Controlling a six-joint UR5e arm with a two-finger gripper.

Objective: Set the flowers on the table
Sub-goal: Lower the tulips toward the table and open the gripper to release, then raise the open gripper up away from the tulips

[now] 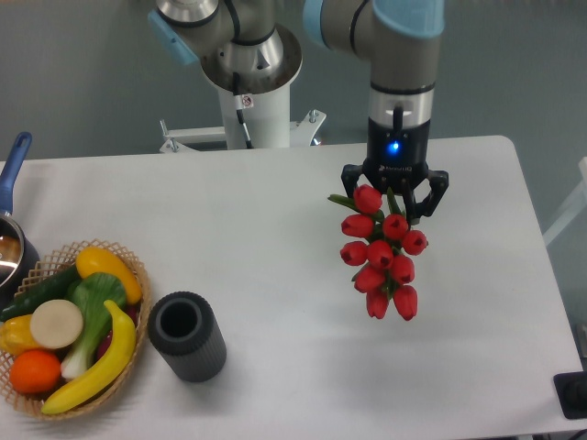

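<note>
The flowers (382,250), a bunch of red tulip buds with green stems, hang heads-down over the right half of the white table (275,238). My gripper (395,198) is directly behind and above them, shut on the stems, its black fingers showing on either side of the top buds. The stems are mostly hidden behind the buds and the gripper. Whether the lowest buds touch the tabletop cannot be told from this view.
A dark ribbed cylindrical vase (187,335) stands at the front left. A wicker basket (130,271) of toy fruit and vegetables sits at the left edge, with a pot with a blue handle (13,163) behind it. The arm's base (248,64) rises at the table's back.
</note>
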